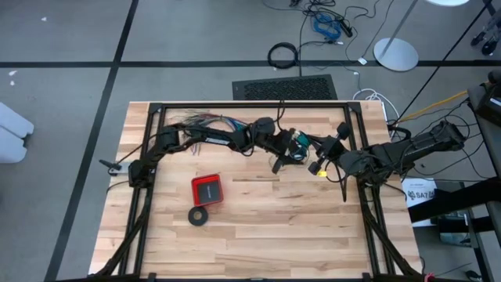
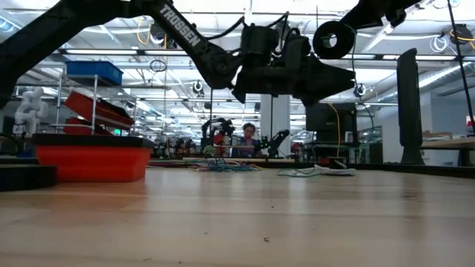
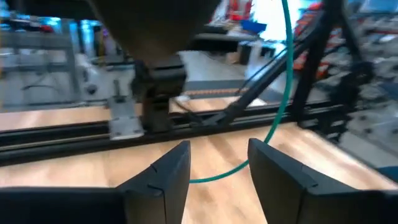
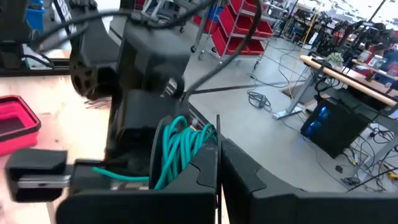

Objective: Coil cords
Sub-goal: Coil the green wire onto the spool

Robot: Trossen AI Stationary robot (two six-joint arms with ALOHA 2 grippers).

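Red square box (image 1: 207,189) and black tape ring (image 1: 199,216) sit on my pale wooden worktop (image 1: 258,243), left of centre. My left claw (image 3: 217,171) hangs above the worktop's middle, fingers spread, one strand of the thin teal-green wire (image 3: 283,93) passing between them untouched. My right claw (image 4: 217,165), just beside, is pressed together, pinching that wire's bunched loops against it.
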